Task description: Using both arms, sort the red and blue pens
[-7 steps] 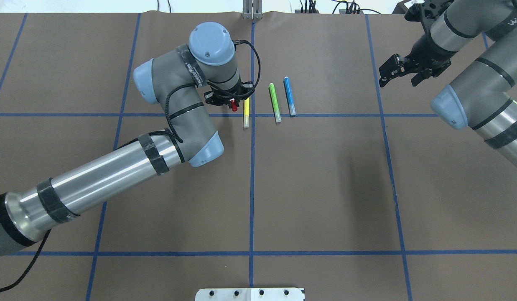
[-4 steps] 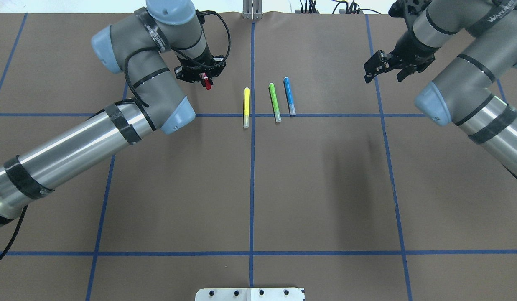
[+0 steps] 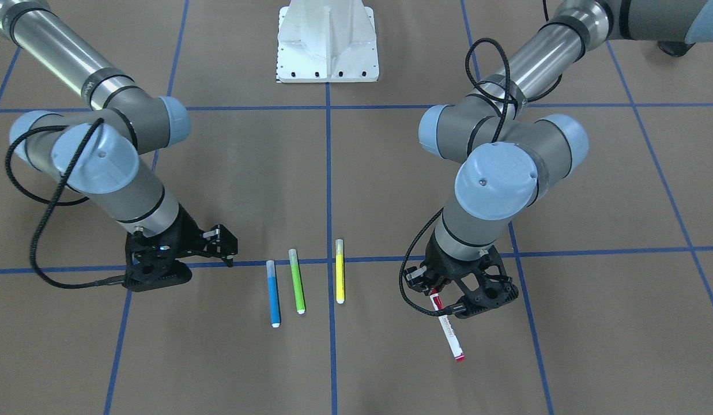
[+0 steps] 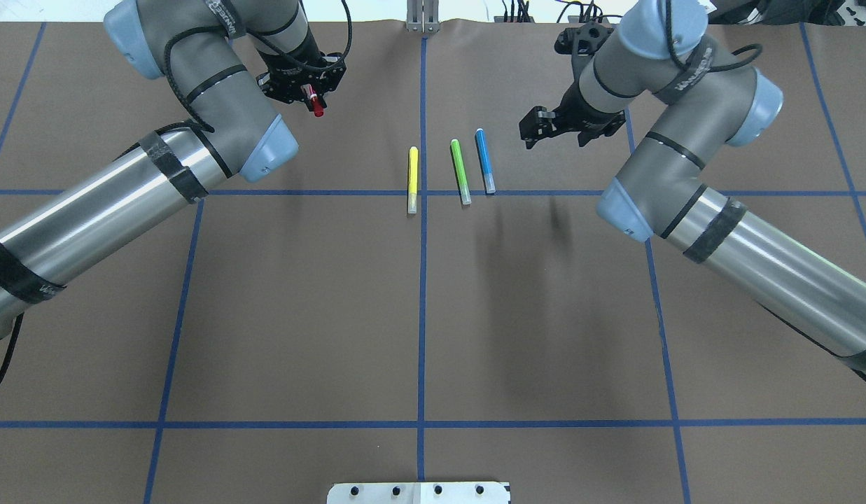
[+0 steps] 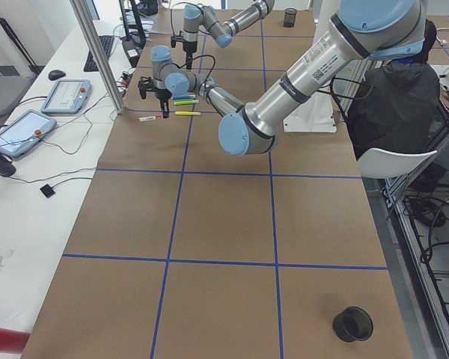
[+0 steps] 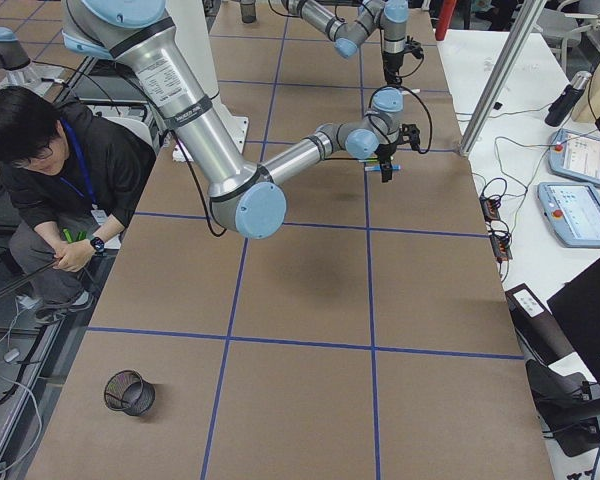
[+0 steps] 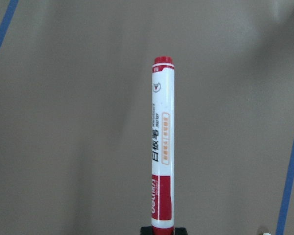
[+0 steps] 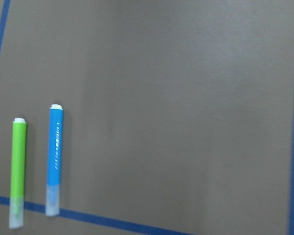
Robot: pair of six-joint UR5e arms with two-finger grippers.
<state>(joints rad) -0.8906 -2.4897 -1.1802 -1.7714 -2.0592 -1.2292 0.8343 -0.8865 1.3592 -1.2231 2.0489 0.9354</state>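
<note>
Just left of the right gripper (image 4: 553, 134), jaws standing apart, the blue pen (image 4: 485, 161) is lying on the surface (image 4: 545, 315), axis running near-to-far; I am noting the left gripper (image 4: 312, 98) clamping the red marker (image 7: 162, 147).

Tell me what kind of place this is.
Most likely a robotics lab: the left arm and right arm work over a paper-covered table marked with a blue tape grid, control tablets lie on a side bench, and a person is close by.

marker (image 7: 161, 147) white w/ red ends (printed label), pen (image 4: 484, 161) blue
</note>
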